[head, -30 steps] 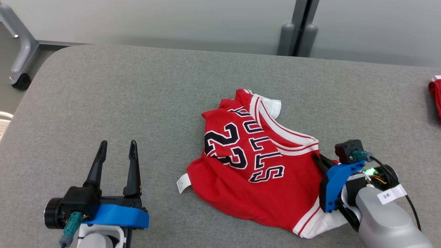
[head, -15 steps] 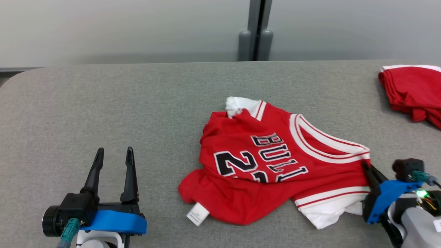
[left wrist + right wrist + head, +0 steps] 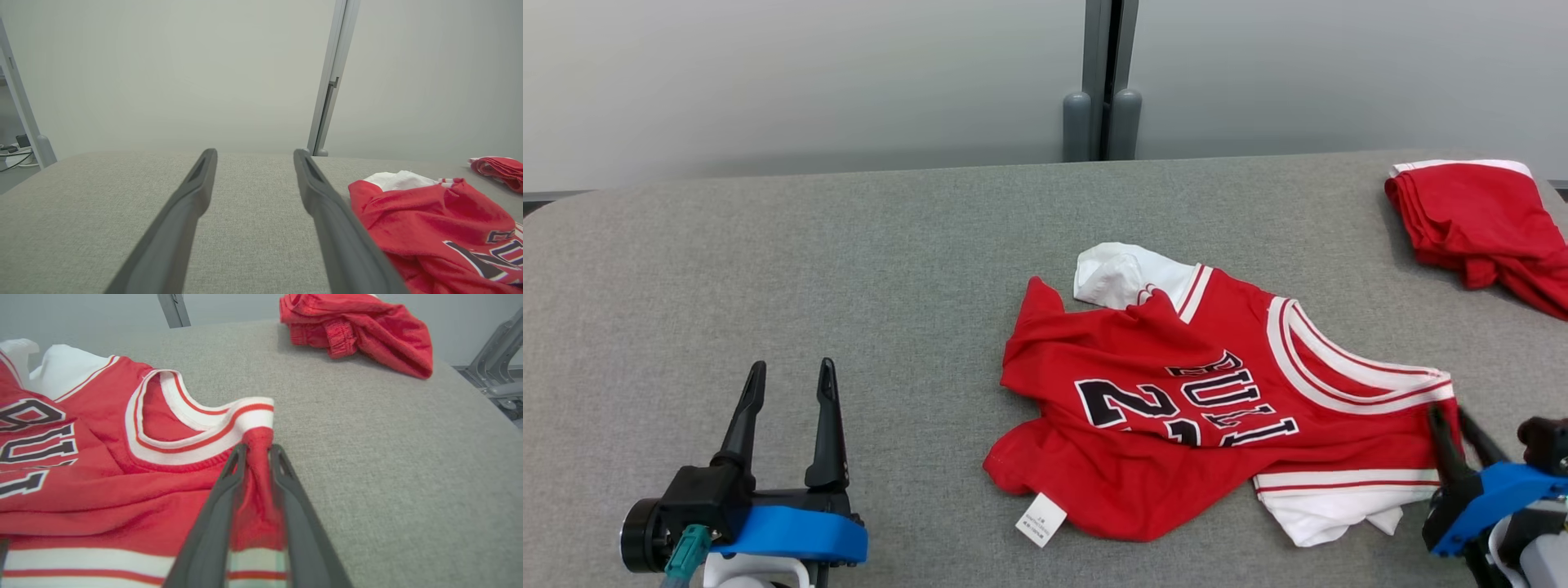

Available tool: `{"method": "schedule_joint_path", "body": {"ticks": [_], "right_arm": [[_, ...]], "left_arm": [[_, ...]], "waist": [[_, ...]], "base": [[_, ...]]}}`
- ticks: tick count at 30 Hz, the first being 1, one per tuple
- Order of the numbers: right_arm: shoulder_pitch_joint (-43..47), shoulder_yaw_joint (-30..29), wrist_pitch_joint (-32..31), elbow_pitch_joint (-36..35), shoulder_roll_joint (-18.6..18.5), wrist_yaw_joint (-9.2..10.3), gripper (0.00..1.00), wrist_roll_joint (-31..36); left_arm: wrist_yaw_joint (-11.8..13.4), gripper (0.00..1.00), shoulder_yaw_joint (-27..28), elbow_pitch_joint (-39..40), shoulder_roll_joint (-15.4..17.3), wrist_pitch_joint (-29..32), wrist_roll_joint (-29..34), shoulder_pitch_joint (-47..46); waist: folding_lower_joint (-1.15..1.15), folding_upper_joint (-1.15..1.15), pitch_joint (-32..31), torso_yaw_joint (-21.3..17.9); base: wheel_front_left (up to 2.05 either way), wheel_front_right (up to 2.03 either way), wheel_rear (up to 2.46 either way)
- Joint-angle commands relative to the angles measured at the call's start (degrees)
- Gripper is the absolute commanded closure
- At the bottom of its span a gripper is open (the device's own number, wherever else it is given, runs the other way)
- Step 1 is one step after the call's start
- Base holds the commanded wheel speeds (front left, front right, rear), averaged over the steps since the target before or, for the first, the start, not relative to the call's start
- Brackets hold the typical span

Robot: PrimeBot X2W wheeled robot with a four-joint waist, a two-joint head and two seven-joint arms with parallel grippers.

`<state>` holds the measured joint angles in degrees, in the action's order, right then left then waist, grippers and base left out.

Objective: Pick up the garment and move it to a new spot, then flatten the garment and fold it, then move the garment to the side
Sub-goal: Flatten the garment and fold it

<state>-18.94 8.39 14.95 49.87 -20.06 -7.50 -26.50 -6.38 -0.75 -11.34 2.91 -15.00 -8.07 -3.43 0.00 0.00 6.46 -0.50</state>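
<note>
On the grey table (image 3: pixel 768 269), a little right of the middle and close to my right arm, lies the garment (image 3: pixel 1160 384). It is a red sports top with short white sleeves. It has white and red stripes round the neck hole and along one edge. On the front are black letters and a black number, each with a white rim. The top is not flat. It is crumpled and partly folded over itself, so some of the letters are hidden. A white bit (image 3: pixel 1123 273) sticks out at the far end, and a small white label (image 3: pixel 1041 519) pokes out at the near edge. My right gripper (image 3: pixel 1447 415) is letting go of the top at the corner beside the neck stripes. In the right wrist view my two fingers are opening round a bunch of red cloth. My left gripper (image 3: pixel 792 367) is low on the left, well away from the top, with its fingers spread apart over bare table. The table is covered in grey woven cloth, and its far left corner is round. Near the far right end sits another pile of red cloth (image 3: pixel 1478 216), well apart from my top. Behind the table is a pale grey wall (image 3: pixel 768 82) with a grey post (image 3: pixel 1103 73) going up it.
</note>
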Motion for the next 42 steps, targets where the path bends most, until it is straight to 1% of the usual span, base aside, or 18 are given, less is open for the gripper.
{"method": "schedule_joint_path", "body": {"ticks": [1, 2, 3, 4, 5, 9, 10, 11, 14, 16, 20, 24, 30, 37, 42], "right_arm": [[0.9, -1.8, 0.3, -2.5, 0.4, 0.01, 0.0, 1.7], [1.4, -3.1, 0.3, -4.6, 0.9, 0.01, 0.0, 2.7], [1.4, -3.1, 0.3, -4.6, 0.9, 0.01, 0.0, 2.7], [2.5, -5.9, 0.3, -9.3, 2.2, 0.0, 0.0, 5.4], [3.3, -7.3, 0.3, -12.0, 2.9, 0.0, 0.0, 6.6], [6.6, -11.0, 0.3, -21.8, 6.8, 0.0, 0.0, 11.5], [7.4, -11.4, 0.3, -23.9, 7.8, 0.0, 0.0, 12.5], [7.4, -11.4, 0.3, -23.9, 7.8, 0.0, 0.0, 12.5], [10.1, -11.6, 0.3, -29.8, 10.7, 0.0, 0.0, 14.5], [11.7, -10.9, 0.3, -32.9, 12.4, 0.0, 0.0, 15.3], [14.8, -9.9, 0.3, -37.7, 14.6, 0.0, 0.0, 16.3], [17.9, -8.8, 0.3, -40.0, 15.9, 0.0, 0.0, 16.5], [20.6, -7.5, 0.3, -39.9, 16.8, 0.0, 0.0, 16.6], [20.1, -7.3, 0.3, -38.9, 17.1, 0.0, 0.0, 16.5], [19.6, -7.4, 0.3, -38.6, 17.1, 0.0, 0.0, 16.7]], "left_arm": [[-0.3, 0.0, 0.3, 0.0, 0.0, -0.2, 0.1, 0.3], [-0.2, 0.0, 0.4, 0.0, 0.0, -0.2, 0.2, 0.5], [-0.2, 0.0, 0.4, 0.0, 0.0, -0.2, 0.2, 0.5], [-0.3, 0.0, 0.6, 0.1, 0.0, -0.2, 0.4, 0.7], [-0.3, 0.0, 0.6, 0.0, 0.0, -0.2, 0.6, 0.7], [-0.5, 0.0, 1.1, -0.2, 0.0, -0.2, 0.7, 0.5], [-0.6, 0.0, 1.1, -0.2, 0.0, -0.2, 0.8, 0.6], [-0.6, 0.0, 1.1, -0.2, 0.0, -0.2, 0.8, 0.6], [-0.7, 0.0, 1.3, -0.4, 0.0, -0.2, 1.1, 0.7], [-0.7, 0.0, 1.2, -0.5, 0.0, -0.2, 1.2, 0.7], [-0.8, 0.0, 0.9, -0.5, 0.0, -0.2, 1.2, 1.2], [-0.8, 0.0, 1.0, -0.9, 0.0, -0.2, 1.4, 1.3], [-1.0, 0.0, 1.0, -1.4, 0.0, -0.2, 1.7, 1.7], [-1.1, 0.0, 0.8, -2.1, 0.0, -0.2, 2.3, 1.8], [-1.2, 0.0, -0.9, -2.5, 0.2, -0.2, 3.0, -0.7]], "waist": [[0.0, 0.0, -0.2, -0.2], [0.0, 0.0, -0.3, -0.3], [0.0, 0.0, -0.3, -0.3], [0.0, 0.0, -0.4, -0.4], [0.0, 0.0, -0.5, -0.4], [0.0, 0.0, -0.9, -0.7], [0.0, 0.0, -1.0, -0.7], [0.0, 0.0, -1.0, -0.7], [0.0, 0.0, -1.3, -0.9], [0.0, 0.0, -1.5, -0.9], [0.0, 0.0, -1.9, -0.8], [0.0, 0.0, -2.3, -0.7], [0.0, 0.0, -2.8, -0.6], [0.0, 0.0, -3.4, -1.1], [0.0, 0.0, -3.4, -1.5]], "base": [[0.0, 0.0, 0.0], [0.0, 0.0, 0.0], [0.0, 0.0, 0.0], [0.0, 0.0, 0.0], [0.0, 0.0, 0.0], [0.0, 0.0, 0.0], [0.0, 0.0, 0.0], [0.0, 0.0, 0.0], [0.0, 0.0, 0.0], [0.0, 0.0, 0.0], [0.0, 0.0, 0.0], [0.0, 0.0, 0.0], [0.0, 0.0, 0.0], [0.0, 0.0, 0.0], [0.0, 0.0, 0.0]]}}
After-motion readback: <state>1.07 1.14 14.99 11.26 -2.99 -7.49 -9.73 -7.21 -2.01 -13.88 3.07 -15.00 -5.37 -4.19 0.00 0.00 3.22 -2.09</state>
